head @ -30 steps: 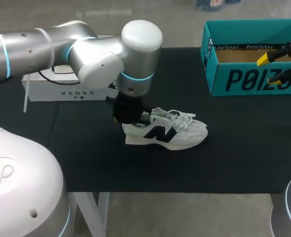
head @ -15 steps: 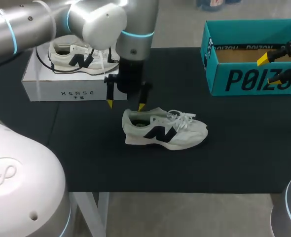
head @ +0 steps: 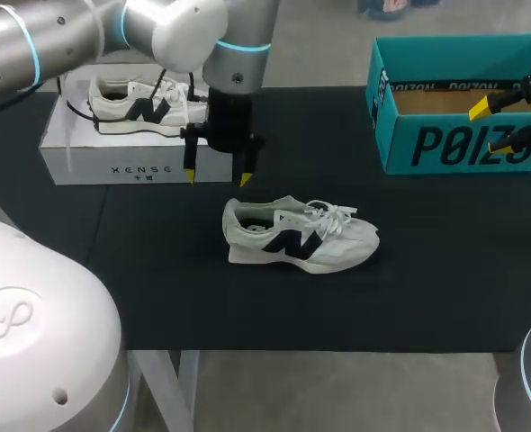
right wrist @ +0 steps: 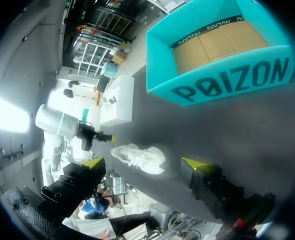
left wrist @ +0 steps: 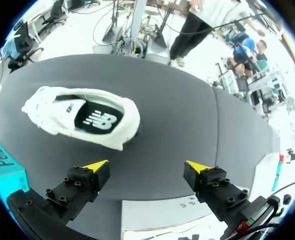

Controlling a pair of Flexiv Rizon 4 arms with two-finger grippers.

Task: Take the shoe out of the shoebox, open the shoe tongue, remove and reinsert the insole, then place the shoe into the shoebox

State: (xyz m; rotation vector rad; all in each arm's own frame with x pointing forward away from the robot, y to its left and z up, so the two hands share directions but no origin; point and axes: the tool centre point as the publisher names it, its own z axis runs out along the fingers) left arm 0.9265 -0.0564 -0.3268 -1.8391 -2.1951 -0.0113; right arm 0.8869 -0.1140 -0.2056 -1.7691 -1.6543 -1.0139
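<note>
teal shoebox (head: pixel 463 144), 2 o'clock from white sneaker (head: pixel 301 236): bare cardboard floor | white box (head: pixel 130 166), 10 o'clock: second sneaker (head: pixel 139 103) | left gripper (head: pixel 217 178) wide | right gripper (head: pixel 498 124) wide

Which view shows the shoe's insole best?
Left wrist view: it looks straight into the shoe, showing the dark insole. Head view shows the shoe side-on; right wrist view shows it small, far off.

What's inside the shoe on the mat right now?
A black insole shows in the shoe's heel opening. Its front is covered by the laces, so how it sits toward the toe cannot be seen.
</note>
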